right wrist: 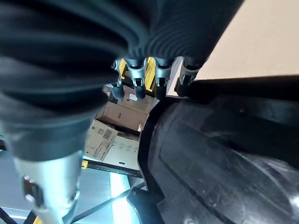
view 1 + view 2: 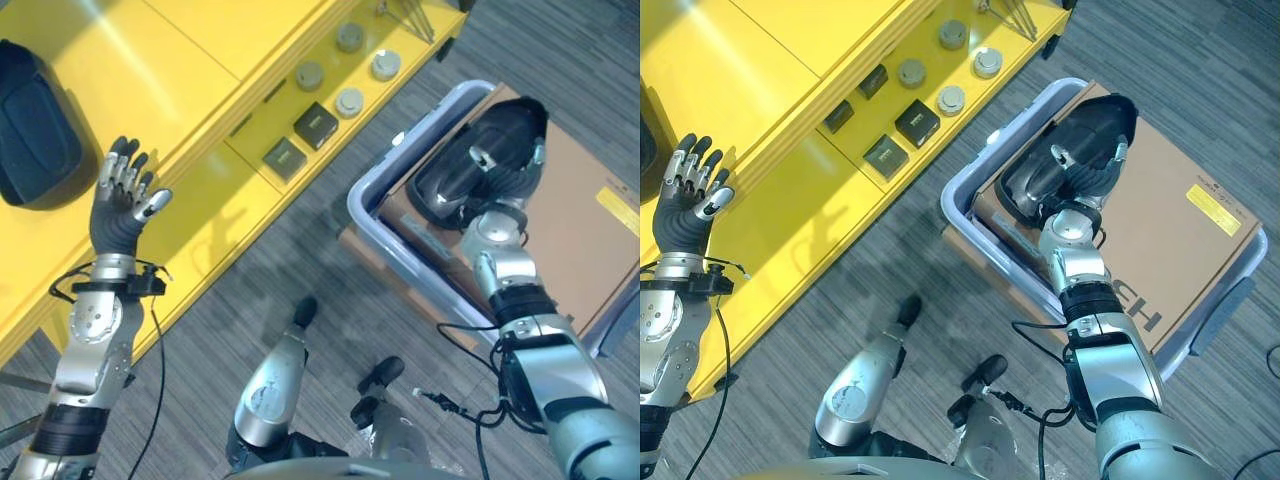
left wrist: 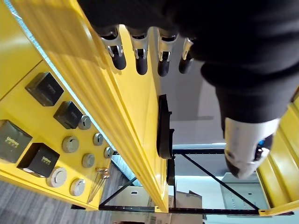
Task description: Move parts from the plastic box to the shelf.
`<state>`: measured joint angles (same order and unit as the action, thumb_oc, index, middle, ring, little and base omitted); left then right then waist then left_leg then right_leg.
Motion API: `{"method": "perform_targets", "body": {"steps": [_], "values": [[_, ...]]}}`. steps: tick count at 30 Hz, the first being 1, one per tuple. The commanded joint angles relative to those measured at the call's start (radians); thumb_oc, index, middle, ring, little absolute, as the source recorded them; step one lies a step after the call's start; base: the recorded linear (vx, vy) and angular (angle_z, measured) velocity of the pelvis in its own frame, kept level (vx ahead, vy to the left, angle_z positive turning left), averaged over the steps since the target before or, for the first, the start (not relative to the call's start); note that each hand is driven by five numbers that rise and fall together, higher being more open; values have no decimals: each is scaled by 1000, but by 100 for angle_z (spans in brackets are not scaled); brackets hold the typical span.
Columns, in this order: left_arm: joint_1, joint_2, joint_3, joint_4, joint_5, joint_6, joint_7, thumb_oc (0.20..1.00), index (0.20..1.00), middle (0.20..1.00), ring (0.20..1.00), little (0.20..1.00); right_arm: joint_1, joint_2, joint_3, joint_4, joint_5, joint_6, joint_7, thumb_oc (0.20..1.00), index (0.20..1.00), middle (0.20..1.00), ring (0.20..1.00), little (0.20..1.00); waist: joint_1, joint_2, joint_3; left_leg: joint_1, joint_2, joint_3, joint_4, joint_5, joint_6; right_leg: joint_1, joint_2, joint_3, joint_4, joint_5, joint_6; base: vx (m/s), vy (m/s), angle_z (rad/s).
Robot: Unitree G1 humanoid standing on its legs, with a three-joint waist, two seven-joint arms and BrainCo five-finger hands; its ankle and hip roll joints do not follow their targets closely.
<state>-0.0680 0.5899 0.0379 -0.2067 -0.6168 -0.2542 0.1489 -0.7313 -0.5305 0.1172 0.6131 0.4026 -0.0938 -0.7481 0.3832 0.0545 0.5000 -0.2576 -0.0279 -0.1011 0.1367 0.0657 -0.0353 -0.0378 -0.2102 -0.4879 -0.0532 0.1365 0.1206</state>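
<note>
My right hand (image 2: 1085,160) is down in the plastic box (image 2: 970,190), lying over the top of a large black part (image 2: 1035,185) that rests on the brown cardboard carton (image 2: 1170,215) inside it. In my right wrist view the fingers (image 1: 135,77) reach over the part's black edge, but I cannot tell whether they grip it. My left hand (image 2: 122,195) is raised over the yellow shelf (image 2: 200,60), fingers straight and spread, holding nothing. Another black part (image 2: 35,125) already lies on that shelf, just beyond my left hand. Small black blocks (image 2: 315,125) and grey discs (image 2: 350,100) sit on the lower level.
</note>
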Motion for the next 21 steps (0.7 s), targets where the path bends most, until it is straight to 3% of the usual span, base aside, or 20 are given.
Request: {"method": "perform_targets", "body": {"steps": [1, 10, 21], "values": [[27, 27, 15, -42, -28, -99, -29, 1000, 1000, 1000, 1000, 1000, 9, -90, 59, -72, -46, -67, -102, 1000, 1000, 1000, 1000, 1000, -19, 4, -57, -63, -17, 14, 33, -29, -2, -8, 3, 27, 74, -88, 21, -5, 24, 8], [62, 41, 32, -55, -55, -111, -43, 1000, 1000, 1000, 1000, 1000, 41, -160, 7, -92, -64, -75, -143, 1000, 1000, 1000, 1000, 1000, -23, -11, -51, -53, -13, 27, 26, -37, 3, -7, 9, 36, 57, -77, 27, -1, 3, 0], [47, 56, 35, -47, -71, -109, -52, 1000, 1000, 1000, 1000, 1000, 16, -168, 21, -18, -13, -28, -73, 1000, 1000, 1000, 1000, 1000, -16, -8, -42, -43, -15, 33, 4, -35, 6, -9, 4, 28, 45, -67, 34, -1, 5, -1]]}}
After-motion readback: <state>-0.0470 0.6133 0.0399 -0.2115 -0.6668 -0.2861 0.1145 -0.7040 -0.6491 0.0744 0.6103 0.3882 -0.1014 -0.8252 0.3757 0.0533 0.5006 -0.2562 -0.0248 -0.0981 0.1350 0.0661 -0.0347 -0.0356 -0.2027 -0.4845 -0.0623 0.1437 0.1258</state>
